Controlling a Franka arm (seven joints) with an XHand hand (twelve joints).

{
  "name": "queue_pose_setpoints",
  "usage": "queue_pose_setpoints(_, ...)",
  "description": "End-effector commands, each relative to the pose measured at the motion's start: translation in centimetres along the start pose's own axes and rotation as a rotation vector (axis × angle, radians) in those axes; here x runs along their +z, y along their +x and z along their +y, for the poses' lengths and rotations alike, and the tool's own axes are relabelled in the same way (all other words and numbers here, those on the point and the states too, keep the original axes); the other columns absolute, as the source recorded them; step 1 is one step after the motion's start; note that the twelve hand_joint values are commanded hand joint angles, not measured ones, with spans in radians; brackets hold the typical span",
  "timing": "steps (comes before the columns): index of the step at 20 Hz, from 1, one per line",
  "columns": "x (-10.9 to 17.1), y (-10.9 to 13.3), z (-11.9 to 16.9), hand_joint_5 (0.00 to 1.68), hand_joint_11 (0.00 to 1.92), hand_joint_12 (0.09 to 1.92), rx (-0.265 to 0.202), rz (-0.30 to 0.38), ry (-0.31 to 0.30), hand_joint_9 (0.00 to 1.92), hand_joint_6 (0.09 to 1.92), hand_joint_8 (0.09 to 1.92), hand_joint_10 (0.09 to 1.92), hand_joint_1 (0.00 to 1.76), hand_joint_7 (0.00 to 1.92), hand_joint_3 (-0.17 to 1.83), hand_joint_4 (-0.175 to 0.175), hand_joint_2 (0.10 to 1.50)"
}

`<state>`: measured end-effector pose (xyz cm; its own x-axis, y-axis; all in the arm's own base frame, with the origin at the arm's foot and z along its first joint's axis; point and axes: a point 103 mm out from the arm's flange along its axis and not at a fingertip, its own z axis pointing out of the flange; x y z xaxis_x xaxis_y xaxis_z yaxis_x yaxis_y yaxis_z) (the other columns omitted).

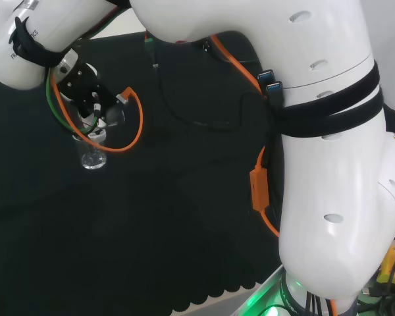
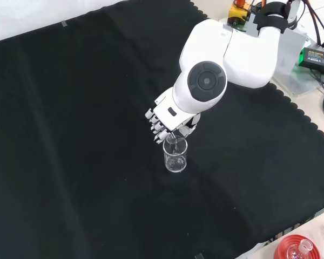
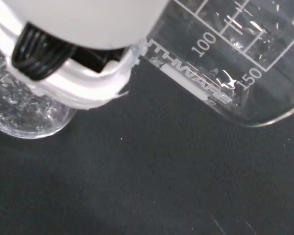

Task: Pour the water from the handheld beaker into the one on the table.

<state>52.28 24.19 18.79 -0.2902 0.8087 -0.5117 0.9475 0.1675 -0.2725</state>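
1. Black-and-white hand (image 2: 163, 125) curled round a clear, graduated glass beaker (image 3: 235, 63), tilted with its mouth downward.
2. Clear glass receiving beaker (image 2: 175, 156) upright near mid-bench, directly beneath the hand.
3. Pouring apparently under way.

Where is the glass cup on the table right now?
In the front view the beaker on the cloth stands near the middle, right under the hand.

Black cloth (image 2: 70, 135), clear beaker (image 2: 175, 157) with white markings, white-and-black hand (image 2: 164, 120)
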Motion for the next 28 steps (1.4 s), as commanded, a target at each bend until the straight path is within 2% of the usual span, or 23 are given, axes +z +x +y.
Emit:
queue_pose_setpoints(1,0.8,-1.1,-0.2,1.46,1.3,0.77,-0.002,0.017,0.0,1.61,0.32,0.09,0.09,1.18,1.71,0.65,0.056,0.61)
queue_pose_setpoints(4,1.3,-2.3,-0.4,1.46,1.3,0.77,-0.002,0.016,0.001,1.61,0.32,0.09,0.09,1.18,1.71,0.65,0.056,0.61)
queue_pose_setpoints(9,1.2,-2.5,-0.4,1.46,1.3,0.76,-0.005,0.012,-0.001,1.61,0.32,0.09,0.09,1.18,1.71,0.65,0.056,0.61)
queue_pose_setpoints(10,0.1,-1.1,-0.2,1.46,1.3,0.76,-0.006,-0.013,0.003,1.61,0.32,0.09,0.09,1.18,1.71,0.65,0.056,0.61)
queue_pose_setpoints(11,-0.3,-0.4,-0.1,1.46,1.3,0.76,-0.022,-0.011,-0.014,1.61,0.32,0.09,0.09,1.18,1.71,0.65,0.056,0.61)
queue_pose_setpoints(12,-0.5,-0.3,-0.1,1.45,1.3,0.76,-0.018,-0.011,-0.012,1.61,0.32,0.09,0.09,1.18,1.71,0.65,0.056,0.61)
queue_pose_setpoints(17,-0.6,-0.2,-0.1,1.45,1.3,0.76,0.002,-0.014,0.004,1.61,0.33,0.09,0.09,1.18,1.71,0.65,0.057,0.61)
queue_pose_setpoints(28,-0.4,-0.4,-0.2,1.45,1.3,0.76,-0.005,-0.003,0.006,1.61,0.34,0.09,0.09,1.18,1.71,0.65,0.058,0.61)
